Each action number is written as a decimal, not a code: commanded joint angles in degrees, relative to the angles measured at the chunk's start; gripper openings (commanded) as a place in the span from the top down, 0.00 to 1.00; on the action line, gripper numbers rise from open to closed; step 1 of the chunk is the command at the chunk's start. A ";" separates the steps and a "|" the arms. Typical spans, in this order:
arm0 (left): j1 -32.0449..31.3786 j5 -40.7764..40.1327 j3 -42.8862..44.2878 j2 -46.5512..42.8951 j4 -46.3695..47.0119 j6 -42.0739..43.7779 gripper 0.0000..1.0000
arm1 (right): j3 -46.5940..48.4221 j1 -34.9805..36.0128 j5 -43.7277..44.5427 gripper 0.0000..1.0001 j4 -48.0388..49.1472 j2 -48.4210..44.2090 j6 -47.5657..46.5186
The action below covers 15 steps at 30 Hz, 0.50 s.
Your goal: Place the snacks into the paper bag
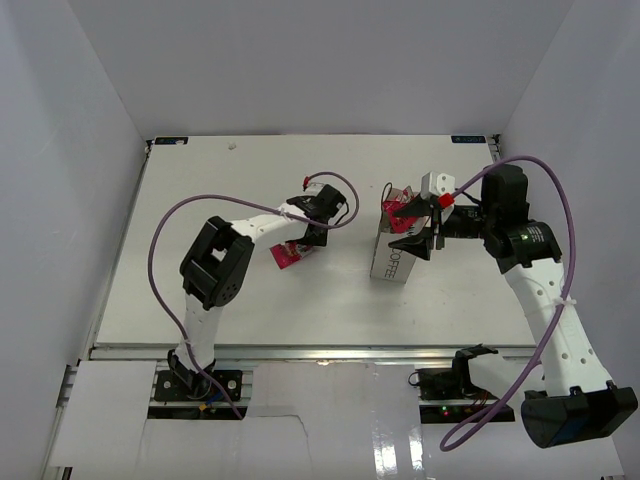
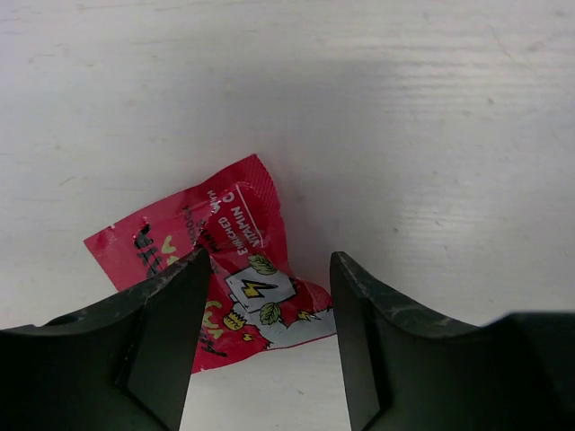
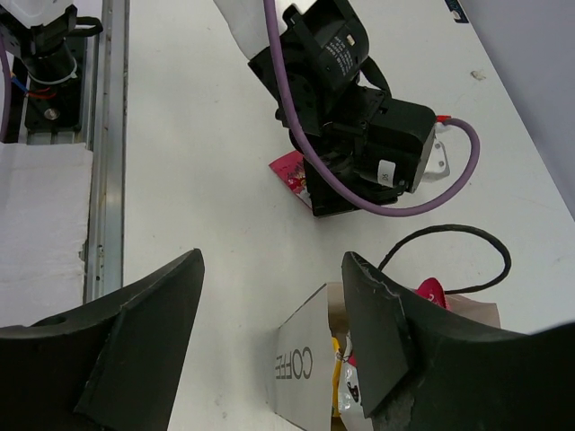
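Observation:
A red-pink snack (image 2: 202, 260) (image 1: 285, 255) lies flat on the white table, also seen under the left arm. My left gripper (image 2: 269, 262) is open just above it, its fingers standing either side of the packet's near end. The white paper bag (image 1: 390, 258) marked "COFFEE" (image 3: 304, 364) stands upright at mid-table. Inside it I see a yellow snack (image 3: 339, 382) and a red one (image 3: 431, 292) at the top. My right gripper (image 3: 271, 260) hangs open and empty over the bag's mouth (image 1: 410, 230).
Purple cables (image 1: 170, 225) loop off both arms; the one on the left arm shows in the right wrist view (image 3: 359, 193). The bag's thin dark handle (image 3: 449, 235) arches above its mouth. A metal rail (image 3: 103, 162) runs along the table's near edge. White walls close in the table.

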 commanded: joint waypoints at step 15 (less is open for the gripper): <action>-0.27 -5.49 2.63 3.56 -7.74 -11.69 0.40 | -0.86 -1.66 -1.32 0.30 2.55 -1.98 2.81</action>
